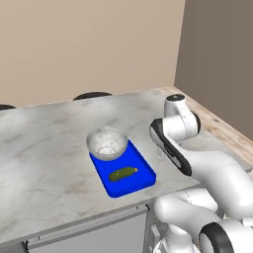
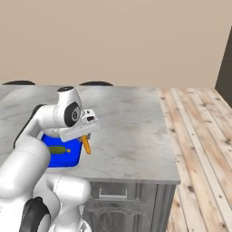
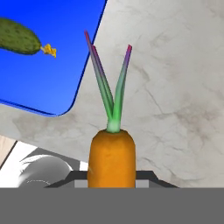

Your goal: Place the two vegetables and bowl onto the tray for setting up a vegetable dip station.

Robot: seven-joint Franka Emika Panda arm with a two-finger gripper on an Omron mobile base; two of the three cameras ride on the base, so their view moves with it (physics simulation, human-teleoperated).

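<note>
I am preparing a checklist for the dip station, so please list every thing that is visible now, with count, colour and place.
flat rectangular tray: one, bright blue, near the counter's front edge.
round deep speckled bowl: one, greyish-white, on the tray's far end.
small oblong cucumber: one, dark green, lying on the tray's near part.
slim carrot with green top: one, orange, held above the counter beside the tray.
marble counter: one, grey-white, under the tray.
gripper: one, shut on the carrot.
</note>
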